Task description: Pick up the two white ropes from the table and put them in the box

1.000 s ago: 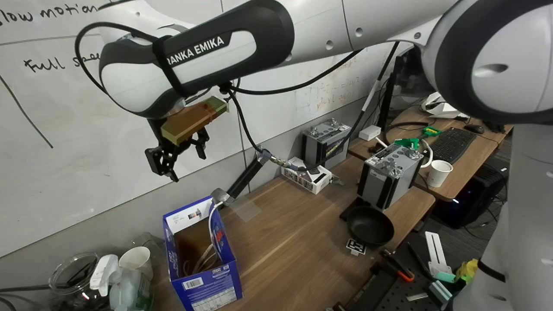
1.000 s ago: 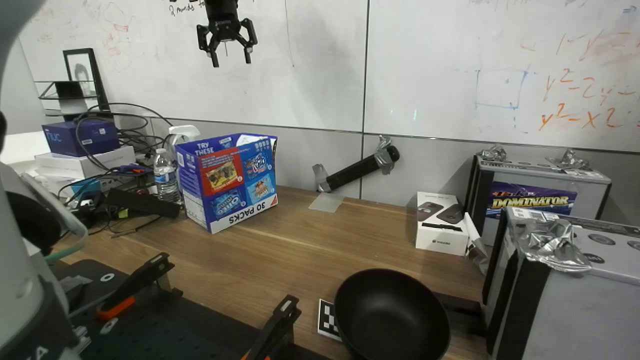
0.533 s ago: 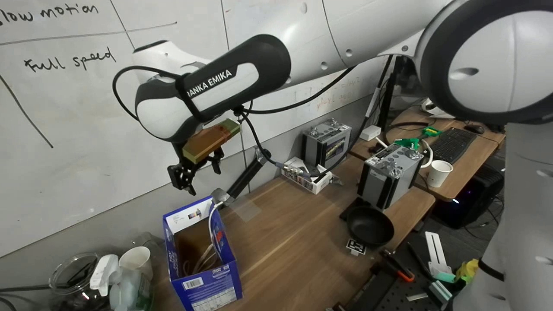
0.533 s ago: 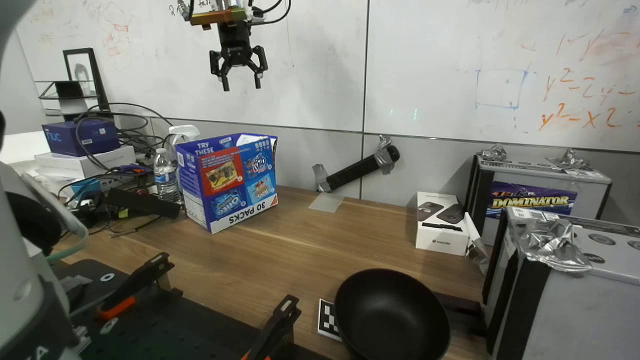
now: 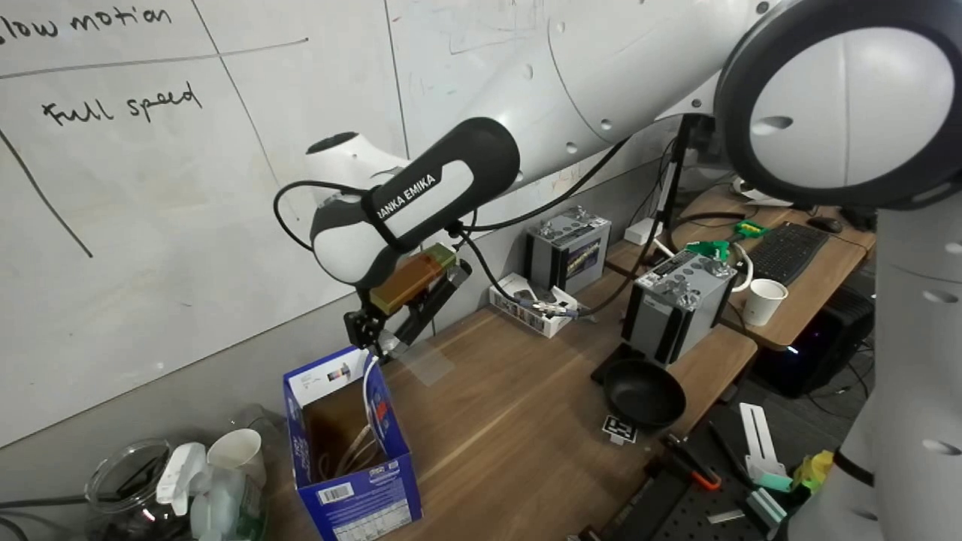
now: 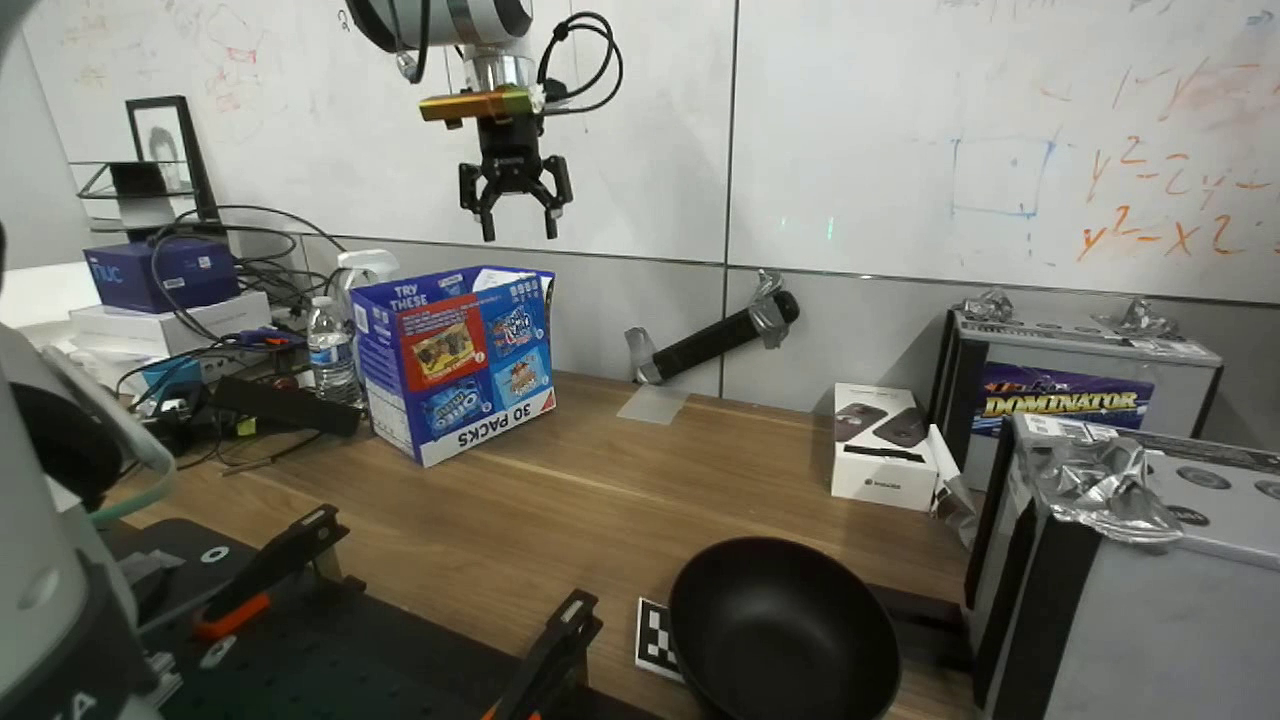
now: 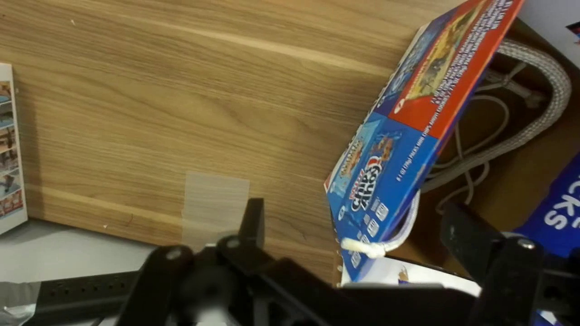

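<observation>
Located white ropes (image 7: 559, 88) inside blue box (image 6: 480, 350), below gripper (image 6: 519, 229). Distinguished 1 thick braided length and thinner loops in the wrist view; could not trace either from end to end. Saw 1 white rope end (image 7: 376, 250) over the box rim, framed between the jaws in that view. Recorded gripper as released, with jaws parted wide, above the box in both exterior views. Noted table (image 6: 600, 480) beneath gripper, black bar (image 6: 712, 342) off to 1 side of it, black pan (image 6: 785, 620) well apart.
</observation>
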Robot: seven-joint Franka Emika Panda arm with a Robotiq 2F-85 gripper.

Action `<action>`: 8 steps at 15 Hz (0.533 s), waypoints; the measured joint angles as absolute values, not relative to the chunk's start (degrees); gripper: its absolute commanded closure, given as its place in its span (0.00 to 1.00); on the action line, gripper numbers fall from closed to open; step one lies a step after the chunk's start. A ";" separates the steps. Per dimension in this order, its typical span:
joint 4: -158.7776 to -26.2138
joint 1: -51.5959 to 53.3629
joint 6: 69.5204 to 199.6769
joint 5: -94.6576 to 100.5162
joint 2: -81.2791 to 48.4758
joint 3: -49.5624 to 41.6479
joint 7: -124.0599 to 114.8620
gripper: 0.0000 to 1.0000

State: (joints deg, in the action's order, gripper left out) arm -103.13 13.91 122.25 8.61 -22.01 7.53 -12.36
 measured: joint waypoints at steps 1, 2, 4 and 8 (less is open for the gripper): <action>-104.06 13.73 123.21 8.61 -22.35 7.25 -12.47 0.00; -104.78 13.50 124.00 8.59 -22.77 7.02 -12.59 0.00; -105.71 13.17 125.33 8.53 -23.60 6.64 -12.77 0.00; -106.22 12.58 127.50 7.97 -25.32 5.80 -13.28 0.00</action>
State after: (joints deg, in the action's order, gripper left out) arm -106.22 12.58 127.50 7.97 -25.32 5.80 -13.28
